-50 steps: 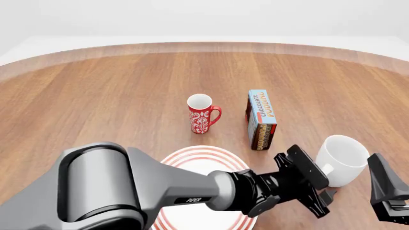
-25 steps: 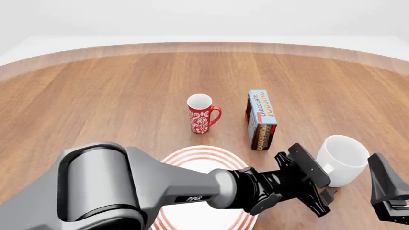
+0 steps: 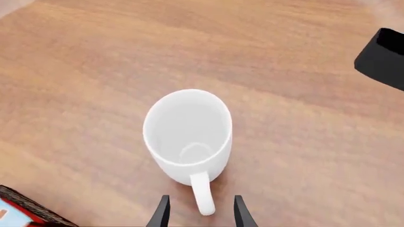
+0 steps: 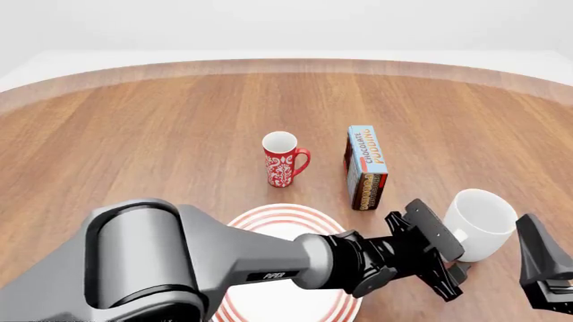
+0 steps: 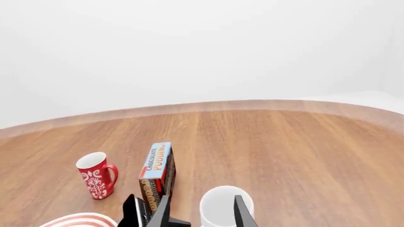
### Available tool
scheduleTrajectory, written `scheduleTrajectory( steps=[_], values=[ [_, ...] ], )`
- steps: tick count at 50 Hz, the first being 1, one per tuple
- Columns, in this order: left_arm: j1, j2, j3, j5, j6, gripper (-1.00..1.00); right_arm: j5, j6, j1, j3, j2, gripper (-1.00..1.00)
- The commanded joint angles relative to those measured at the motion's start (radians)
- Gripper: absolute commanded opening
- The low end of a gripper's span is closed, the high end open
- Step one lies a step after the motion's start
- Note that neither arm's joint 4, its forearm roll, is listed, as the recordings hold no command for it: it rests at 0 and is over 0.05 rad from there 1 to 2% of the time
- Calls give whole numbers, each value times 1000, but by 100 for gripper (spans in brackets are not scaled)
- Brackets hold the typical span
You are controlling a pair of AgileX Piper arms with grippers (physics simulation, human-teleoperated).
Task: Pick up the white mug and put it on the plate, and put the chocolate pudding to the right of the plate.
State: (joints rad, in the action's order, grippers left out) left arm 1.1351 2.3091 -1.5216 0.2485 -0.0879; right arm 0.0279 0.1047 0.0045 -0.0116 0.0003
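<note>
On the wood table (image 4: 161,127), going left to right in front view: left arm (image 4: 206,261) comes in big from the near-left corner, reaching across the plate (image 4: 284,216) and hiding most of it; only the far red-ringed rim and bits of the near edge show; plate sits at the near edge, centre-left.

Behind the plate, well apart, red mug (image 4: 282,159) stands upright, white ornament on it, handle to the right; just right of that the pudding (image 4: 366,168) carton stands upright, blue face up-tilted toward camera, orange "CHOCOLATE PUDDING" readable, brown sides w/ small print too fine to read; same lettering readable in right wrist view.

Left gripper (image 3: 200,213) is just right of the plate, at the white mug (image 4: 479,223); in left wrist view its fingers (image 3: 162,215) are apart, one each side of the mug's handle (image 3: 202,193), gaps visible both sides, no clamp yet; mug upright on the table, nothing inside, near-right of the pudding, off the plate. Pudding corner shows at the edge of left wrist view, close to the gripper but clear of it.

Right gripper (image 5: 200,213) sits at far right, near the mug; fingers spread in its own view, white mug's rim between them further off; nothing held. Right arm (image 4: 544,265) only partly in frame.
</note>
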Motion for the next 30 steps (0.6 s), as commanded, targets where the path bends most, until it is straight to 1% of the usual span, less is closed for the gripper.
scheduleTrajectory(
  steps=[1,18,30],
  values=[
    [-7,8,-10,-14,-3,100,0,2,0,0,0,100],
    [-2,23,-43,-45,-5,100,0,2,0,0,0,100],
    [8,18,-31,-42,1,100,0,2,0,0,0,100]
  ],
)
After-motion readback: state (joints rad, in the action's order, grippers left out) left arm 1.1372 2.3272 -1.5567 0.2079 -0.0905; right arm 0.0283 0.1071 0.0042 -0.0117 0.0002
